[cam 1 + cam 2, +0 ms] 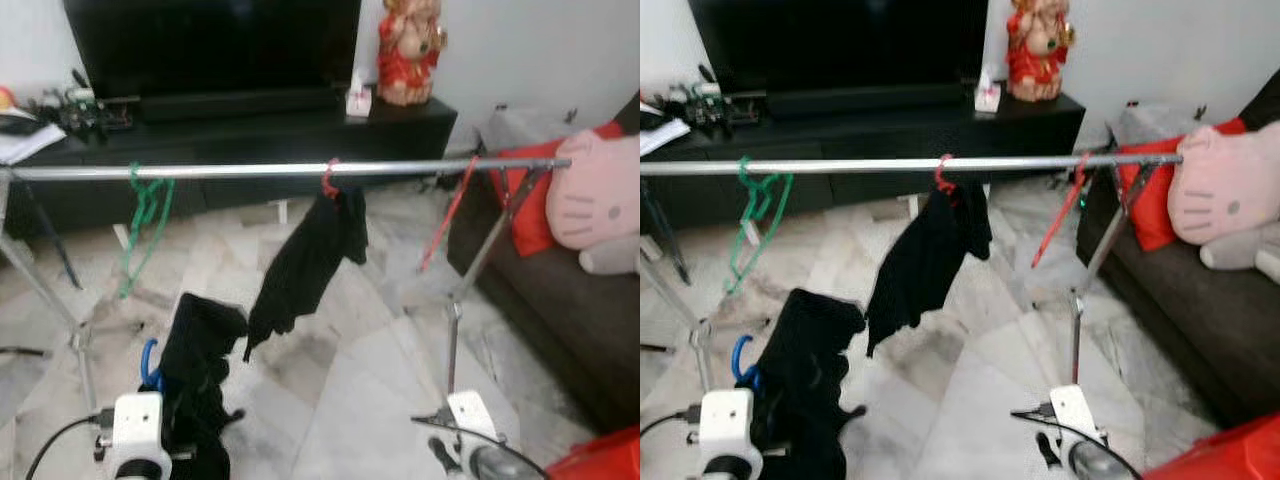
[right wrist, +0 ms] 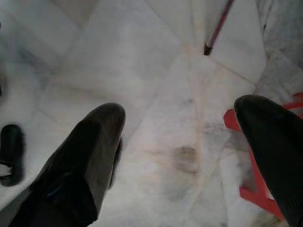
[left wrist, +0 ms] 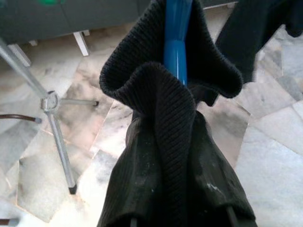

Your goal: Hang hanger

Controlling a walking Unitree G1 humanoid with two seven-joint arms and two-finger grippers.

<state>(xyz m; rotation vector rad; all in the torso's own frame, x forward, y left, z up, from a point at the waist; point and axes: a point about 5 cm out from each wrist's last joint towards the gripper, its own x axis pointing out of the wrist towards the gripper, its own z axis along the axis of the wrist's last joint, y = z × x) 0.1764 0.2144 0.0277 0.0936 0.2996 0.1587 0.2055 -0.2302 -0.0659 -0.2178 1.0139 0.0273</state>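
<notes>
A silver rail (image 1: 260,171) spans the room on tripod legs. On it hang an empty green hanger (image 1: 146,214), a red hanger (image 1: 328,181) carrying a black garment (image 1: 308,262), and an empty red hanger (image 1: 448,216) tilted near the right end. Low at the left, below the rail, my left gripper (image 3: 180,218) is shut on a blue hanger (image 3: 176,33) draped with a black knit garment (image 1: 200,365) pinched between its fingers. The blue hook (image 1: 149,364) pokes out at the garment's left side. My right gripper (image 2: 182,137) is open over bare floor, low at the right.
A black TV console (image 1: 300,125) with a TV and a red statue (image 1: 408,48) stands behind the rail. A dark sofa (image 1: 560,300) with a pink plush cushion (image 1: 600,195) fills the right. Tripod legs (image 1: 455,330) stand on the marble floor. A red object (image 1: 600,460) lies at the bottom right.
</notes>
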